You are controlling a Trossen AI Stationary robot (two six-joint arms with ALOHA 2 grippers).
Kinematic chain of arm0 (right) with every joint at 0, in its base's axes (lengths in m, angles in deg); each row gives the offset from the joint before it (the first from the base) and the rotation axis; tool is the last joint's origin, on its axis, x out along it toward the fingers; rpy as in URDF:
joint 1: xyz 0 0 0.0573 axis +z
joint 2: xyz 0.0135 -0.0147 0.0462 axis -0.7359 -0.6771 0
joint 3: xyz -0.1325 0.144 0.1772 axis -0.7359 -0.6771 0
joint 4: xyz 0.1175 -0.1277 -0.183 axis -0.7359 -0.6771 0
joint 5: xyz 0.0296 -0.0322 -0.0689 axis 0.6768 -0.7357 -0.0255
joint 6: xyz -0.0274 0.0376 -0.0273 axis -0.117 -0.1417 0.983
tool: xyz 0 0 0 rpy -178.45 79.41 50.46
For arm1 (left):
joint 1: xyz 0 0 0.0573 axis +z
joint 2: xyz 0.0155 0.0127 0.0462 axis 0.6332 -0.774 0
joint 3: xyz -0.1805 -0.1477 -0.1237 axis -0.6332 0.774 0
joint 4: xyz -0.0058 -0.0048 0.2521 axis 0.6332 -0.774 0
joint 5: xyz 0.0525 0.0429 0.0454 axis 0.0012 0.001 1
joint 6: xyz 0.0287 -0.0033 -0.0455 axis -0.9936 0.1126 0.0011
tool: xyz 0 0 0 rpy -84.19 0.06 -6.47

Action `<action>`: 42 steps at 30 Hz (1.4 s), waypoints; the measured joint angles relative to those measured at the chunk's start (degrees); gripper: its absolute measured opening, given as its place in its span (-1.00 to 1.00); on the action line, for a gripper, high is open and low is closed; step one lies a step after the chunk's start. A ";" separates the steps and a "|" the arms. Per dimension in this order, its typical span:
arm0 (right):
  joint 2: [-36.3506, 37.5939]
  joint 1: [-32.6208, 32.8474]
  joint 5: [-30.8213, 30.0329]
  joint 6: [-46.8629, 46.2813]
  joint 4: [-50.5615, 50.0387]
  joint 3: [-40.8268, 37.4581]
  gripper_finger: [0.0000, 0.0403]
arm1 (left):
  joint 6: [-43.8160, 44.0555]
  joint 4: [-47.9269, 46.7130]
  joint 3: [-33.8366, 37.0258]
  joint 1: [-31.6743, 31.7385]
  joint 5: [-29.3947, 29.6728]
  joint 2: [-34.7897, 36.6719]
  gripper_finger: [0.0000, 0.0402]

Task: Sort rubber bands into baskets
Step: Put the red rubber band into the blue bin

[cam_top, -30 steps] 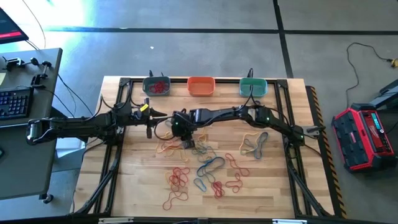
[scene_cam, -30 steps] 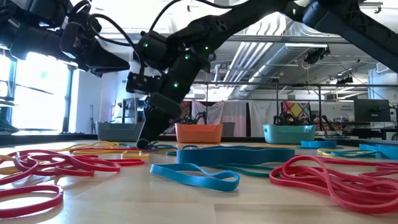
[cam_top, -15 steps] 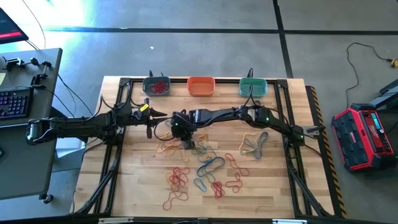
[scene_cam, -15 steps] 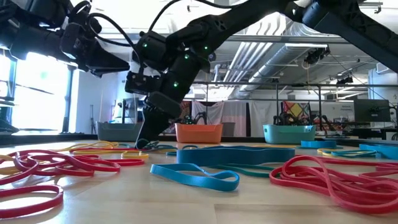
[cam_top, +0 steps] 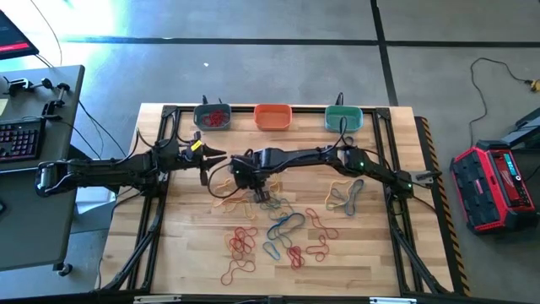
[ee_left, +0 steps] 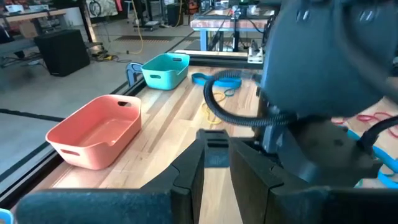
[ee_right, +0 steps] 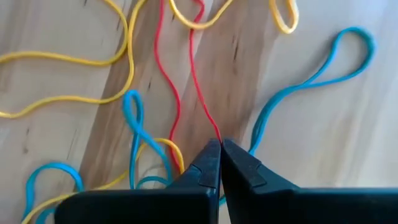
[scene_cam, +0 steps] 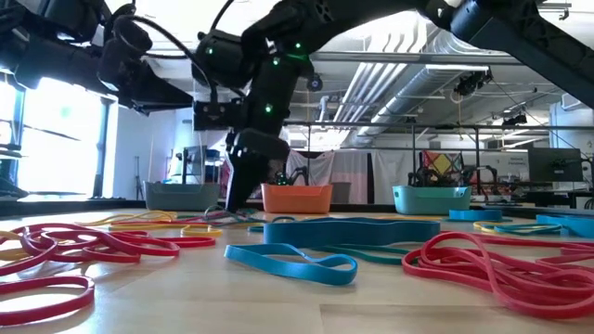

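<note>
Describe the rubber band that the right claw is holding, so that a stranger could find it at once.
Look at the middle of the wooden table, in front of the orange basket. There the right claw is shut on a thin red rubber band. It alone is pulled taut; the yellow and blue bands around it lie slack.

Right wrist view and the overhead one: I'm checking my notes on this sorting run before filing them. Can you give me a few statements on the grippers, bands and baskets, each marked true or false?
1. The right gripper is shut on a red rubber band. True.
2. The orange basket stands between the grey-blue basket and the teal-green basket. True.
3. The grey-blue basket is empty. False: red bands lie in it.
4. The left gripper is down among the loose bands in the middle of the table. False: it is near the grey-blue basket, apart from the bands.
5. The right gripper holds a blue band. False: the strands running into its fingertips are red.
</note>
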 joint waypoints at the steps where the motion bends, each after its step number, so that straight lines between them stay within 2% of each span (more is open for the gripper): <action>1: 0.00 0.08 -0.18 0.00 -0.23 0.58 -1.00 | 0.00 -0.16 0.00 0.00 0.00 0.00 -0.67; 9: 0.00 0.82 -2.01 0.03 -4.10 7.55 -1.00 | 1.14 -2.76 -0.02 -0.04 -0.58 0.00 -0.67; 13: 0.26 0.88 -2.15 -0.51 -5.81 11.86 -1.00 | 3.02 -4.40 -0.02 -0.04 -5.45 0.00 -0.66; 16: 2.59 0.88 -3.58 -0.53 -4.66 10.47 -1.00 | 4.52 -4.41 -0.02 -0.10 -8.63 0.00 -0.63; 22: 5.82 0.97 -11.71 -2.22 -3.32 10.47 -1.00 | 7.01 -4.53 -0.04 -0.25 -7.87 -0.47 -0.44; 26: 7.21 1.12 -14.49 -3.00 -0.14 10.47 -1.00 | 8.12 -4.01 -0.04 -0.27 -7.32 -2.00 -0.27; 29: 7.85 1.23 -16.44 -3.02 1.92 10.47 -1.00 | 8.04 -2.29 -0.04 -0.31 -4.43 -3.51 -0.18; 36: 7.87 1.25 -17.41 -3.04 3.67 10.42 -1.00 | 7.46 3.74 -0.04 -1.14 -4.11 -6.72 -0.13; 42: 7.86 1.25 -17.41 -2.89 4.71 10.42 -1.00 | 7.06 4.27 -0.04 -1.38 -3.01 -8.67 -0.15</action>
